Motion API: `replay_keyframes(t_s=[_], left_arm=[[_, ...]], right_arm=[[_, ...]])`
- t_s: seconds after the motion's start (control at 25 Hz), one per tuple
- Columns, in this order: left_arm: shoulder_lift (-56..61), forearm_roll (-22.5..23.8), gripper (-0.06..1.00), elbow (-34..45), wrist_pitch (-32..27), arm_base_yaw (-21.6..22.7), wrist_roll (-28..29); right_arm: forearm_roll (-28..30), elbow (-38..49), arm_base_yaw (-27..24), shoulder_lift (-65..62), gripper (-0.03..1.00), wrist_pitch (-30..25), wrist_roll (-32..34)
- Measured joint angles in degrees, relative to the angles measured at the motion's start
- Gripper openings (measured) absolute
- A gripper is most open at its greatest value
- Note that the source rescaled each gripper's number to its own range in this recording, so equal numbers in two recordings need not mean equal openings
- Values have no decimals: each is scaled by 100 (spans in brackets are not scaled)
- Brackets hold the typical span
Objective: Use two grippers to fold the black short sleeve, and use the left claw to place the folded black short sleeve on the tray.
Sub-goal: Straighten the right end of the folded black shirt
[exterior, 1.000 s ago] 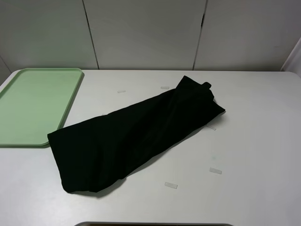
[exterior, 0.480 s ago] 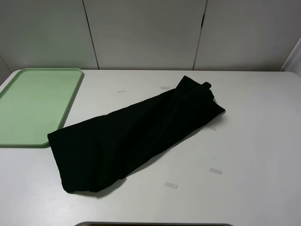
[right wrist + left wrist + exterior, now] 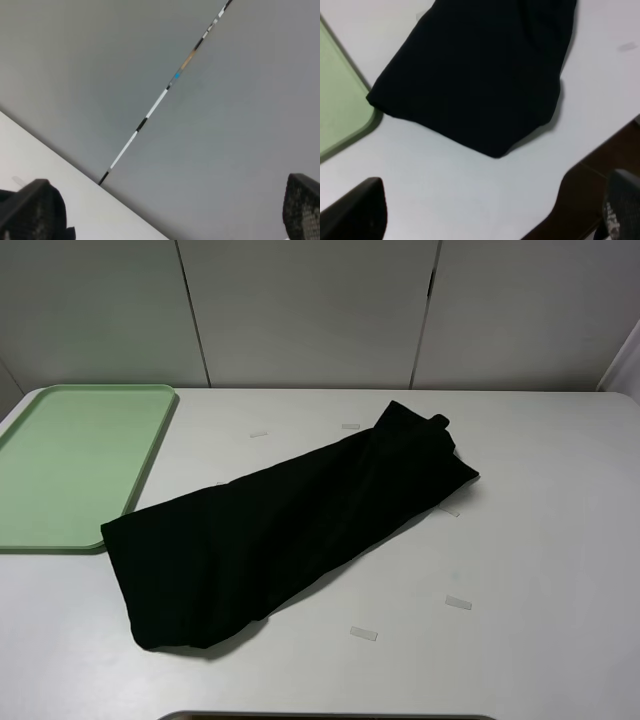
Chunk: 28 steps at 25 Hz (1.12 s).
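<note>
One spread left pincer (image 3: 487, 209) hovers apart from shirt (image 3: 475, 75).

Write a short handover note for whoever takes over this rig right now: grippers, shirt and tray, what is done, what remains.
Grippers: left gripper open, empty, looking down on the shirt's wide end; right gripper open, empty.
Things: black short sleeve lies as a long diagonal strip on the table, one corner at the tray.
Done: seemingly one lengthwise fold.
Left: fold it shorter with both grippers, then left gripper places it on the tray.
</note>
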<state>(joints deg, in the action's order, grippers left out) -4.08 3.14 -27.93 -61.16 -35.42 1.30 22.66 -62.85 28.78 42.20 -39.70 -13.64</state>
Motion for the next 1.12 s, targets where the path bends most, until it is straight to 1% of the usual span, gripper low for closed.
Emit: replay_keyframes(t_s=[0.08,0.24,0.32,0.4,0.52,0.56,0.68,0.76,0.92,1.04,1.12], left_arm=[[0,-9,84,0,6,0,0],[0,8,84,0,14,0,0],[0,38,84,0,14,0,0],[0,39,84,0,14,0,0],[0,51,84,0,16,0,0],[0,51,84,0,16,0,0],[0,51,84,0,16,0,0],[0,51,84,0,16,0,0],[0,51,84,0,16,0,0],[0,51,84,0,16,0,0],[0,51,84,0,16,0,0]], right_arm=[[0,125,0,0,100,-5,0],[-24,760,0,0,100,-13,0],[-156,1116,0,0,100,-6,0],[-459,1480,0,14,100,79,31],[-1119,1928,0,44,100,431,66],[-1313,2114,0,51,100,692,71],[-1596,2443,0,63,100,1290,71],[-1722,2501,0,152,100,1468,71],[-1813,2501,0,550,100,1517,71],[-2094,2454,0,1069,100,1636,19],[-2162,2274,0,1502,100,1664,-22]])
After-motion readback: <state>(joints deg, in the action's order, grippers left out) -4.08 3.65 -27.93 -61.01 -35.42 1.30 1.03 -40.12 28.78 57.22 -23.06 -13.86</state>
